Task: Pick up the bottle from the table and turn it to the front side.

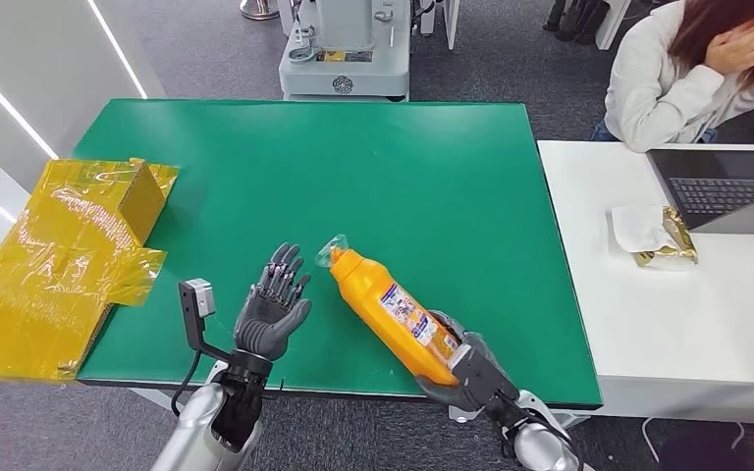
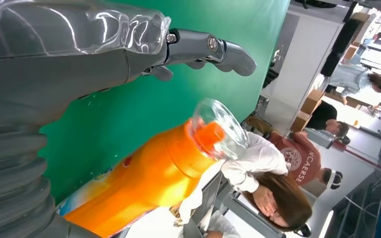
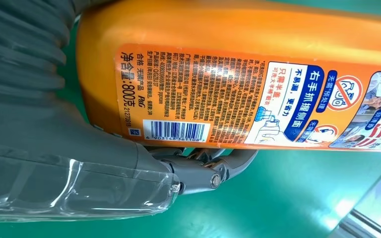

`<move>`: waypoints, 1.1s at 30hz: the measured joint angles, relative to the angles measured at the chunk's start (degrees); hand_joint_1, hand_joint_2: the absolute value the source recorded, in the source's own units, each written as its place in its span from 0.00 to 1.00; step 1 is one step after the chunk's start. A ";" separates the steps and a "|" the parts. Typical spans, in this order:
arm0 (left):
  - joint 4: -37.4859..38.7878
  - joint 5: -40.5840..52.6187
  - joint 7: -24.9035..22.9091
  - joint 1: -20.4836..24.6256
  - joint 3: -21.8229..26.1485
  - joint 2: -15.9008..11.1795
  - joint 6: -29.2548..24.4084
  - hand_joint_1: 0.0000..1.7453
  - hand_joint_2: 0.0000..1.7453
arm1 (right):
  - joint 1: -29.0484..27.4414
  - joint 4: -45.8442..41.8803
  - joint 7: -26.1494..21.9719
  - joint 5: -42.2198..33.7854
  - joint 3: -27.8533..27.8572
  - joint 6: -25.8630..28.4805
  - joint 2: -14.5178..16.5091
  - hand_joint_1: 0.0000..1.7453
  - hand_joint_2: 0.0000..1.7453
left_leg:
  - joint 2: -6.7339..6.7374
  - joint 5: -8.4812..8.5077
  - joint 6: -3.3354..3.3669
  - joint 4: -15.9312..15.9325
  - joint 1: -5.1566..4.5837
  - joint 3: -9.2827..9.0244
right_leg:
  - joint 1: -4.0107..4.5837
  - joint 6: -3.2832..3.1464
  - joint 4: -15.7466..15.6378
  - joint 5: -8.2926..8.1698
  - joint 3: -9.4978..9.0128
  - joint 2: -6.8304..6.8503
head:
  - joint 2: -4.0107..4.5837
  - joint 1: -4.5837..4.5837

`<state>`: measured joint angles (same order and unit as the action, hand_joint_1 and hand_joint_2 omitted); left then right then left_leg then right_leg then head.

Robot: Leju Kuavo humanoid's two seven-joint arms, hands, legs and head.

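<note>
Right hand (image 1: 459,365) grips orange bottle (image 1: 393,312) at its base, over near edge of green surface (image 1: 403,167). Bottle tilted, long axis diagonal, clear cap up and away toward far left, barcode label showing. Left hand (image 1: 273,306) open, fingers spread, just beside cap.

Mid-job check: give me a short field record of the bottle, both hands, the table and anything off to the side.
bottle: orange bottle, tilted, clear-capped end pointing away from the robot
visible side: barcode and small-print label, facing the right wrist camera
right hand: right hand grips the bottle's base end
left hand: left hand holds nothing, fingers apart, beside the bottle
table: green table
side: yellow box at its left edge; a person sits by a laptop
</note>
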<state>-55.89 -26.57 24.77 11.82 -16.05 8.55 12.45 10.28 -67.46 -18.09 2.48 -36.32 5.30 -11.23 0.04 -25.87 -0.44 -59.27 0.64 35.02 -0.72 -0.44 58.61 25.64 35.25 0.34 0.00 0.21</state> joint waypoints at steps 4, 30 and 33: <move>0.16 -0.23 -0.58 0.95 -0.60 -0.08 2.13 0.00 1.00 | -2.21 -1.97 -0.73 1.05 3.02 1.41 1.10 1.00 1.00 | 0.00 0.00 0.00 0.00 0.01 0.00 | 0.00 0.00 0.00 0.00 0.02 0.00 | 0.00 -0.01; 12.10 2.82 -5.91 21.62 -2.91 -1.44 7.28 0.00 1.00 | -0.89 -8.28 -4.10 1.19 11.40 4.23 1.96 1.00 1.00 | 0.03 0.06 -0.01 -0.02 0.01 0.04 | 0.01 -0.04 0.04 -0.08 0.08 -0.04 | 0.00 -0.01; 14.61 4.05 -7.87 25.27 -3.90 -1.44 7.77 0.00 1.00 | 1.35 -8.13 -4.20 1.34 11.45 4.25 2.11 1.00 1.00 | 0.03 0.10 -0.01 -0.02 0.00 0.04 | 0.00 -0.04 0.04 -0.09 0.07 -0.03 | 0.00 -0.01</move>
<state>-41.28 -22.52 16.90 37.09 -19.95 7.11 20.22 11.63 -75.58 -22.29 3.82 -24.87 9.55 -9.12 0.07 -25.77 -0.45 -59.30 0.64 35.05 -0.71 -0.47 58.65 25.55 35.33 0.30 0.00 0.20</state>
